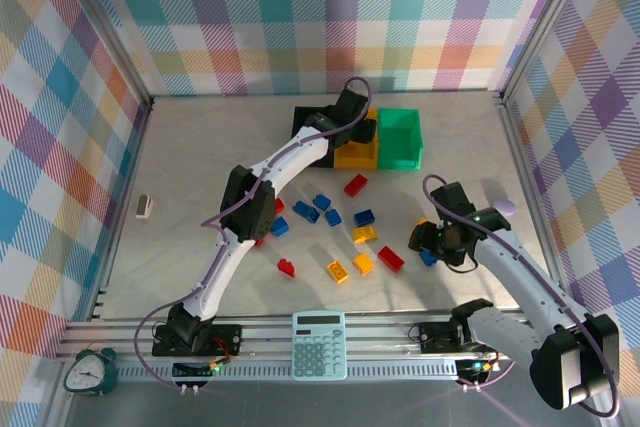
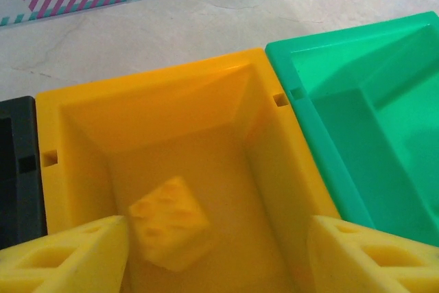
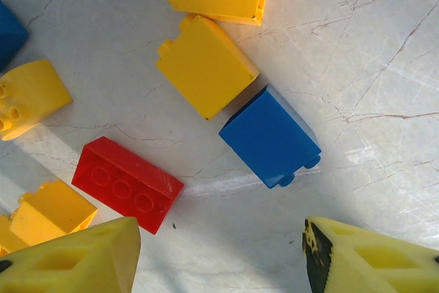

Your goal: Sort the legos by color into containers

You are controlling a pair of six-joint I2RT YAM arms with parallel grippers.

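Judging by one yellow brick (image 2: 170, 228) in the bin (image 2: 158, 87) under my parted left pincer (image 2: 216, 238) — right pincer (image 3: 219, 238) parted over loose bricks (image 3: 271, 136) — I've barely started.

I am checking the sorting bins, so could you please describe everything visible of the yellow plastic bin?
The yellow open-topped rectangular plastic bin looks glossy and moulded, with walls sloping inward to a flat floor and a small square notch in the rim at each side. It stands upright on the pale table, flanked closely by the black plastic bin and the green plastic bin. One yellow studded brick sits tilted inside. The open left gripper hovers above it.
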